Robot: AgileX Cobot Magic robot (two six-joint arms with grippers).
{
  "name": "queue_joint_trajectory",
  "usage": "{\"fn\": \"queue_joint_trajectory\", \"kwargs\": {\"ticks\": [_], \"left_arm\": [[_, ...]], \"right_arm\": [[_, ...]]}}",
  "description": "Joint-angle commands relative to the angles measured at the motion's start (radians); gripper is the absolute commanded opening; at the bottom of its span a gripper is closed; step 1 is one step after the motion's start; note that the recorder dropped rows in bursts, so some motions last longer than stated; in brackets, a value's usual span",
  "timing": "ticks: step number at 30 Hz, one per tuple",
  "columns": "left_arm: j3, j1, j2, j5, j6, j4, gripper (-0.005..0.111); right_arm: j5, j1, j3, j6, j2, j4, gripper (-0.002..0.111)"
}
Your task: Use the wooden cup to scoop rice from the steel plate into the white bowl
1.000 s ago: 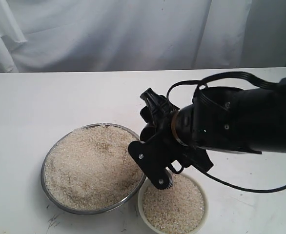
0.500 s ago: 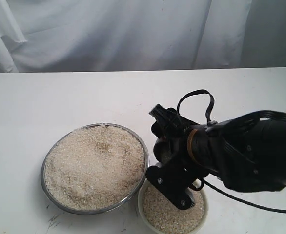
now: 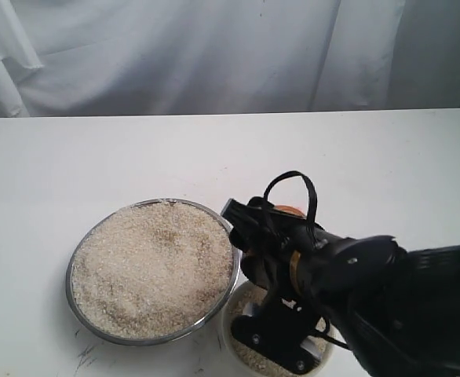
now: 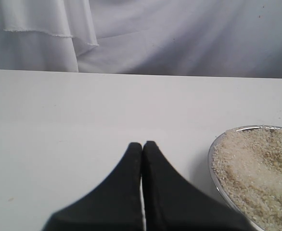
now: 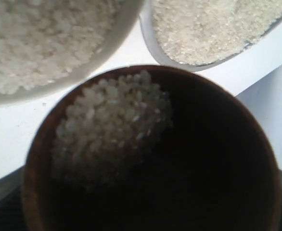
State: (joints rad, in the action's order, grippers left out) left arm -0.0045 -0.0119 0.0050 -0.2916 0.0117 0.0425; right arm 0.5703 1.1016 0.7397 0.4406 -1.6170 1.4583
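The steel plate (image 3: 79,245), heaped with rice (image 3: 151,267), lies left of centre. Just right of it, at the front, the white bowl (image 3: 225,338) holds rice and is mostly hidden under my right arm. My right gripper (image 3: 260,236) hangs over the gap between plate and bowl, shut on the wooden cup (image 5: 35,163). The cup fills the right wrist view, tilted, with a clump of rice (image 5: 112,125) inside. Beyond it show the white bowl (image 5: 107,48) and the steel plate (image 5: 153,45). My left gripper (image 4: 142,144) is shut and empty above the table beside the steel plate (image 4: 213,159).
A white cloth backdrop (image 3: 214,55) hangs behind the white table (image 3: 96,157). My right arm's black body and cables (image 3: 387,298) cover the front right corner of the table.
My right arm has shifted slightly and turned with the cup, still near the bowl by the plate's right edge. It now covers most of the bowl. The left gripper's movement cannot be told.
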Motion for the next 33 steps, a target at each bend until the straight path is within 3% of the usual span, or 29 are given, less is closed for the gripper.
{"fn": "queue_joint_trajectory", "kwargs": {"ticks": [1,33], "left_arm": [[0.005,0.002,-0.005,0.006,-0.003,0.001,0.000],[0.005,0.002,-0.005,0.006,-0.003,0.001,0.000]], "right_arm": [[0.034,0.009,-0.044,-0.003,0.011,0.075,0.000],[0.238,0.096,-0.106,-0.051,-0.005,0.286,0.000]]}}
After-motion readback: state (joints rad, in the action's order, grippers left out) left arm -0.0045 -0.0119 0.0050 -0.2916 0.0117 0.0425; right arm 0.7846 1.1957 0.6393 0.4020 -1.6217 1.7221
